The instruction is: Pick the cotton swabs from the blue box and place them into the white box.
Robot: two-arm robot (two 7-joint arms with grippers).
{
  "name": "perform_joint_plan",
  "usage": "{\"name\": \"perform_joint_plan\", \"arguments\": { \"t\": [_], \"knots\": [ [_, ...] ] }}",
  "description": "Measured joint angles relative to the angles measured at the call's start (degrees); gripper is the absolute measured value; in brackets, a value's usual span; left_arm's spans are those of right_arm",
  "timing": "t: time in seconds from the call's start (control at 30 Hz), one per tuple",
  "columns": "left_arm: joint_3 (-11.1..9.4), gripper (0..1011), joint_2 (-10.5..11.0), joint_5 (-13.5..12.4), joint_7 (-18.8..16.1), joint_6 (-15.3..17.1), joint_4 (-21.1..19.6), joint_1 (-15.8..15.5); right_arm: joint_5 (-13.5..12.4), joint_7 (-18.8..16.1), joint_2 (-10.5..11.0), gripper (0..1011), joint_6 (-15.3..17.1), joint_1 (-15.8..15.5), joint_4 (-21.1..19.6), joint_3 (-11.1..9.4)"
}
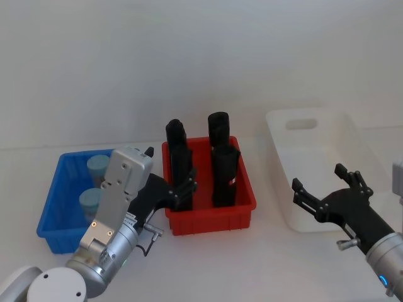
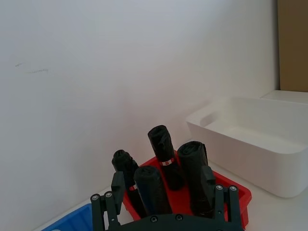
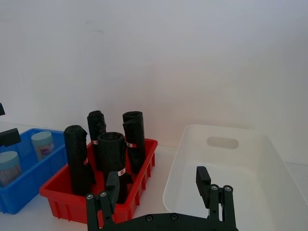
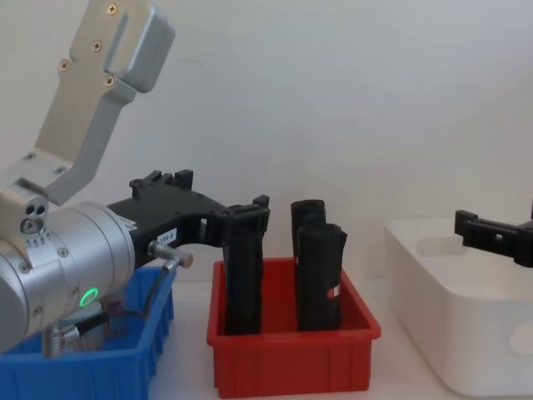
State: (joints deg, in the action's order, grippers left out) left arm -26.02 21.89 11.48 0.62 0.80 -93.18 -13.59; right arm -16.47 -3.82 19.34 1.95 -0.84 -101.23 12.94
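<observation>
This looks like a robot test bench in a lab: a plain white tabletop (image 1: 264, 258) against a bare white wall (image 1: 189, 50), with a shallow blue plastic bin (image 1: 50, 207), a red plastic bin (image 1: 211, 220) and a large white plastic tub (image 1: 334, 135) in a row.

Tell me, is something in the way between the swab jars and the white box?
Yes. The red bin, full of tall black rolls, sits between the blue box holding the cotton swabs and the white box.

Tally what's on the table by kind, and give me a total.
Jars of cotton swabs in view: 2
Upright black rolls: 4
Containers, namely blue box, red bin and white box: 3
Total: 9
</observation>
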Motion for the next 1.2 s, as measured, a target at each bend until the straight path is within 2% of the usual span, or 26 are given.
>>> {"name": "perform_joint_plan", "arguments": {
  "t": [1.2],
  "knots": [
    [0.0, 1004, 0.0, 0.0, 0.0, 0.0, 0.0, 0.0, 0.0, 0.0, 0.0, 1002, 0.0, 0.0, 0.0, 0.0]
  ]
}}
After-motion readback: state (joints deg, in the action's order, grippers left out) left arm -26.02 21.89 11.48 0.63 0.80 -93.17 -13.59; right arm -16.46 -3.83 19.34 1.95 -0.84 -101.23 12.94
